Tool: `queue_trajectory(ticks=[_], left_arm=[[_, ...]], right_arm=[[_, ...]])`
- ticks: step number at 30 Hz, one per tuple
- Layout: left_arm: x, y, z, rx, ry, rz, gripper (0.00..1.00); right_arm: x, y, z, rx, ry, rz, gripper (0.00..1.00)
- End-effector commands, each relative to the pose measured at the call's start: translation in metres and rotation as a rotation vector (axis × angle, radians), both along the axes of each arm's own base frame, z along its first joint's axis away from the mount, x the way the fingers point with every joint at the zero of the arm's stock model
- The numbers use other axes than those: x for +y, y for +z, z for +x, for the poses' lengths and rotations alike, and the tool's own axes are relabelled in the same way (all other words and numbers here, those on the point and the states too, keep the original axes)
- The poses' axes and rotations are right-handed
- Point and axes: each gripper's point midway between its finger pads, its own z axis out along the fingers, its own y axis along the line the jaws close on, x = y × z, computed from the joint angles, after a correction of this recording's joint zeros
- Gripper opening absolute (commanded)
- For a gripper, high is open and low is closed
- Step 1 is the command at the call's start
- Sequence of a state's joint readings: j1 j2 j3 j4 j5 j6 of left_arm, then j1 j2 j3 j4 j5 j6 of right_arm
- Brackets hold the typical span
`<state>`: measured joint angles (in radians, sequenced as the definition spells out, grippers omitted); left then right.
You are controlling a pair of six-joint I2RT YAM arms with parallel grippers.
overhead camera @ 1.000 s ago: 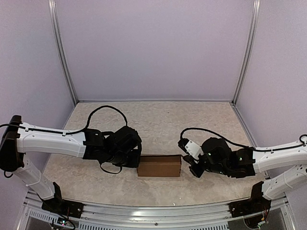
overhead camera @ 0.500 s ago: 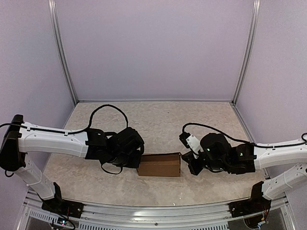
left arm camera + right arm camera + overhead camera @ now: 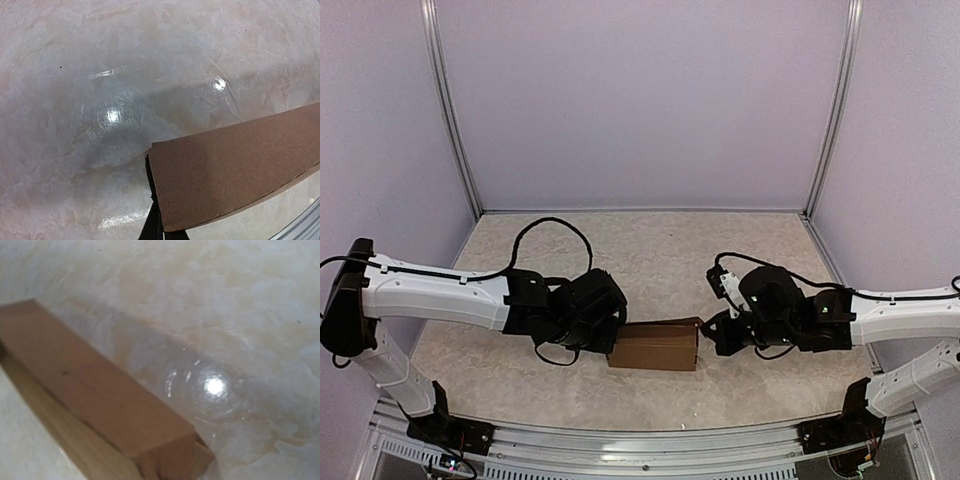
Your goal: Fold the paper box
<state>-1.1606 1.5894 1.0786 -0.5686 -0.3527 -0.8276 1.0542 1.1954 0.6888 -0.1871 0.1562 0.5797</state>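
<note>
The box (image 3: pixel 653 345) lies on the counter (image 3: pixel 650 250), near the front edge and midway between the two arms, its long side running left to right. It is a folded oblong of plain brown cardboard. Its top is closed, so what is inside cannot be seen. In the right wrist view the box (image 3: pixel 95 390) runs away lengthwise, and the flap (image 3: pixel 172 460) at its near end is turned in with a slight gap at the corner.

The left gripper (image 3: pixel 609 338) is closed and sits at the box's left end. In the left wrist view its dark fingertips (image 3: pixel 152 225) meet the end edge of the box (image 3: pixel 235 165). The right gripper (image 3: pixel 712 335) is closed too, just beside the right end; whether it touches cannot be told.
</note>
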Motion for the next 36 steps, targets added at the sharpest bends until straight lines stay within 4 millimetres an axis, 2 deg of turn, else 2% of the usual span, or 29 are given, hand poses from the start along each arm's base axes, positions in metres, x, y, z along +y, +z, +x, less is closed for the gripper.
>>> queue_trajectory(ticks=[1, 9, 13, 22, 36], left_arm=[[0.014, -0.025, -0.011, 0.050, -0.023, 0.122, 0.00], [0.011, -0.025, -0.011, 0.038, -0.029, 0.128, 0.00], [0.010, -0.024, -0.012, 0.035, -0.027, 0.120, 0.00], [0.007, -0.024, -0.013, 0.031, -0.032, 0.118, 0.00], [0.004, -0.028, -0.015, 0.038, -0.040, 0.117, 0.00]], right_arm=[[-0.007, 0.001, 0.004, 0.139, -0.080, 0.079, 0.00], [0.001, -0.002, 0.007, 0.279, -0.127, 0.227, 0.00], [0.006, 0.000, 0.007, 0.302, -0.133, 0.262, 0.00], [0.004, -0.002, 0.012, 0.322, -0.198, 0.317, 0.00], [-0.001, 0.018, 0.018, 0.319, -0.273, 0.429, 0.00]])
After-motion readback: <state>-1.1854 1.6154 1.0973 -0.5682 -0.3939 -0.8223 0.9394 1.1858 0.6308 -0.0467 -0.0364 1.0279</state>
